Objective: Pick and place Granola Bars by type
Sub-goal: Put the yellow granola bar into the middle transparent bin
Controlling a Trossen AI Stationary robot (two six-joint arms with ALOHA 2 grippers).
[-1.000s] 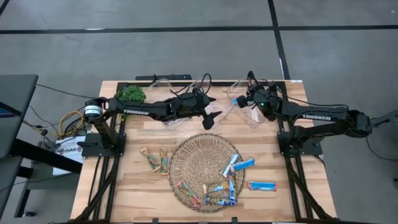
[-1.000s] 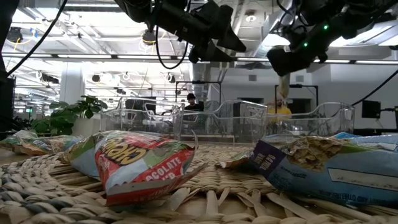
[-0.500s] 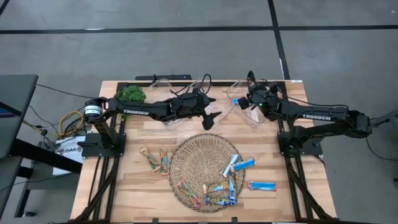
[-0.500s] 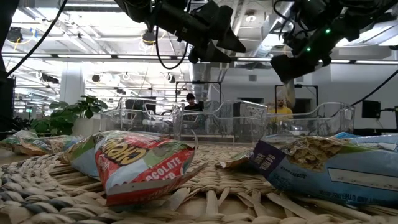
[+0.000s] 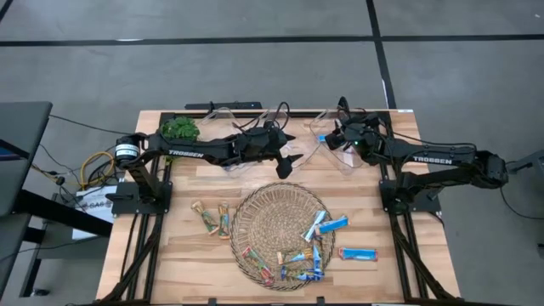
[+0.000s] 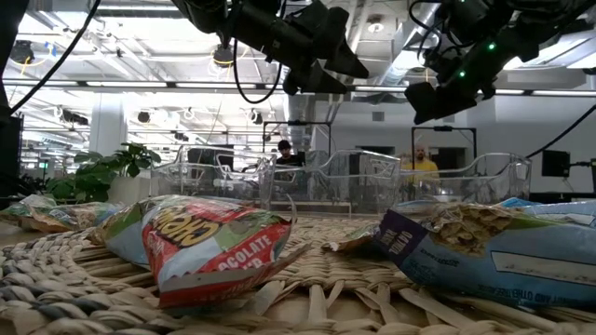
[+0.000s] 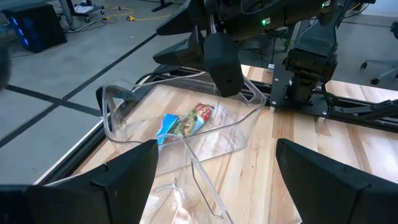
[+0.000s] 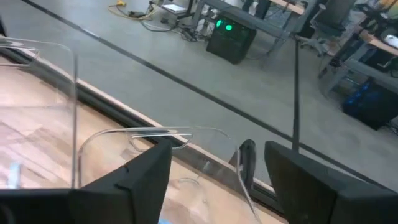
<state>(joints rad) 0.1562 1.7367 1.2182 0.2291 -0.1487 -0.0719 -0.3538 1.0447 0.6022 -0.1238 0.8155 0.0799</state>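
Note:
Several granola bars lie on the round wicker tray (image 5: 272,223), among them a bright blue one (image 5: 333,224) and a light one (image 5: 314,226). Two brownish bars (image 5: 212,218) lie on the table to the tray's left, and a blue bar (image 5: 357,253) lies to its right. My right gripper (image 5: 333,138) hangs open and empty over the far-right clear bin (image 7: 118,93). In that bin lie a brownish bar (image 7: 196,117) and a blue bar (image 7: 166,124). My left gripper (image 5: 291,159) is open and empty, in the air just beyond the tray's far edge.
More clear bins (image 5: 255,115) stand along the table's far edge, with a green plant (image 5: 180,127) at the far left. The low view shows bars close up on the tray (image 6: 209,237) and a person (image 6: 424,163) in the room beyond the table.
My right gripper has let go of a brownish bar that hung below its fingers. The bar has dropped away out of the low view toward the clear bin. The gripper has stayed at about the same height above the bin. My left arm has kept still.

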